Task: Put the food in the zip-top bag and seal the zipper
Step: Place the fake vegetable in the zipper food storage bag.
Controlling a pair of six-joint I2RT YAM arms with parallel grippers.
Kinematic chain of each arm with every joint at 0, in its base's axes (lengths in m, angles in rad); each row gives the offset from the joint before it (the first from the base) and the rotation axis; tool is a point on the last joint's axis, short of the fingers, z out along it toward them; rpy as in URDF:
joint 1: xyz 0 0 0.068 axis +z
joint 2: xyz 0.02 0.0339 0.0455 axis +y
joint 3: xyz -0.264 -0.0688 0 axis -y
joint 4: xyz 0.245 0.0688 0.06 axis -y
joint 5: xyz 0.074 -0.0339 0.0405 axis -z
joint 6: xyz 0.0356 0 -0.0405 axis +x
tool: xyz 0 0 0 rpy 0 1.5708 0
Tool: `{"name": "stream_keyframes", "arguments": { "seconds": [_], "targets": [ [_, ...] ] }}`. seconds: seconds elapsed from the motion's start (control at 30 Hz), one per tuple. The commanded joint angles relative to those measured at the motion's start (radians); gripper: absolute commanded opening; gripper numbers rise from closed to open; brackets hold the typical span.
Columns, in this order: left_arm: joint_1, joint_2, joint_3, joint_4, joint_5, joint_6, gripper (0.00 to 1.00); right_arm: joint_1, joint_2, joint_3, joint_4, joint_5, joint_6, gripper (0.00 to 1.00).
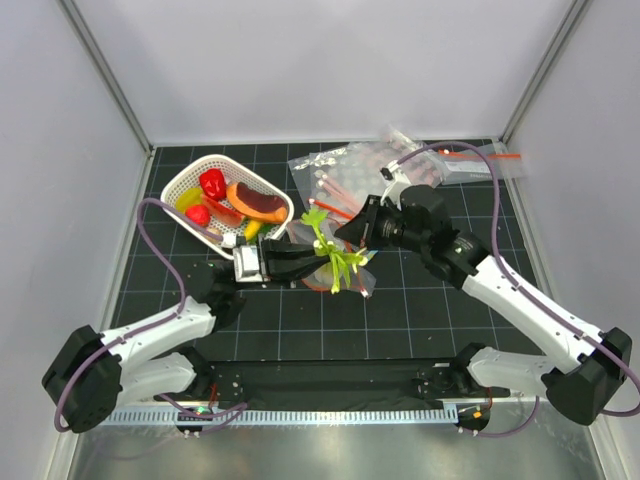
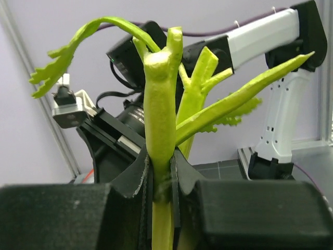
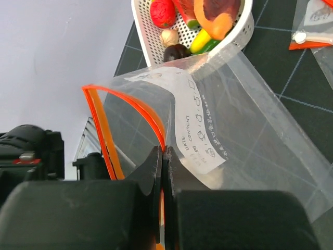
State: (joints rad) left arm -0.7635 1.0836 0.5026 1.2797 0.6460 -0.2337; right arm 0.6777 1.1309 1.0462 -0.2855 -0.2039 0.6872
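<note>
My left gripper (image 1: 322, 262) is shut on the long green leafy stalk (image 1: 335, 255). In the left wrist view the stalk (image 2: 158, 104) stands upright between the shut jaws (image 2: 160, 161). My right gripper (image 1: 352, 235) is shut on the zipper (image 3: 140, 107) of the clear zip-top bag (image 3: 234, 120) and pinches one orange-red strip (image 3: 164, 151). The bag's mouth gapes open. In the top view the stalk lies over the bag (image 1: 352, 280) between the two grippers. A small red fruit (image 1: 198, 214) and the watermelon wedge (image 3: 183, 11) lie in the white basket.
The white slotted basket (image 1: 180, 186) with several toy foods stands at the back left. A pile of other clear bags (image 1: 400, 165) lies at the back right, behind the right arm. Grey walls close in the dark gridded mat (image 1: 400, 320).
</note>
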Motion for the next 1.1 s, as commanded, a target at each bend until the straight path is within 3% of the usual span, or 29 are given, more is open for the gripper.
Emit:
{"name": "stream_keyframes", "arguments": {
  "seconds": [0.0, 0.17, 0.43, 0.53, 0.63, 0.8, 1.07],
  "targets": [
    [-0.002, -0.002, 0.059, -0.02, 0.112, 0.186, 0.0, -0.001, -0.045, 0.09, -0.076, -0.051, -0.055, 0.01],
    [-0.014, -0.056, 0.067, -0.156, 0.149, 0.319, 0.01, -0.004, -0.046, 0.21, -0.228, -0.113, -0.106, 0.01],
    [-0.059, -0.129, 0.062, -0.403, 0.086, 0.565, 0.0, 0.0, 0.003, 0.403, -0.474, -0.051, -0.221, 0.01],
    [-0.106, -0.155, 0.102, -0.672, 0.005, 0.742, 0.01, 0.0, 0.012, 0.399, -0.507, -0.012, -0.256, 0.01],
    [-0.183, -0.145, 0.155, -0.83, -0.103, 0.868, 0.01, 0.0, 0.035, 0.385, -0.5, -0.031, -0.268, 0.01],
    [-0.201, -0.122, 0.145, -0.784, -0.184, 0.859, 0.0, 0.0, 0.044, 0.39, -0.465, -0.055, -0.264, 0.01],
    [-0.249, -0.157, 0.169, -0.963, -0.293, 1.011, 0.0, 0.002, 0.041, 0.388, -0.518, 0.029, -0.324, 0.01]
  ]
}}
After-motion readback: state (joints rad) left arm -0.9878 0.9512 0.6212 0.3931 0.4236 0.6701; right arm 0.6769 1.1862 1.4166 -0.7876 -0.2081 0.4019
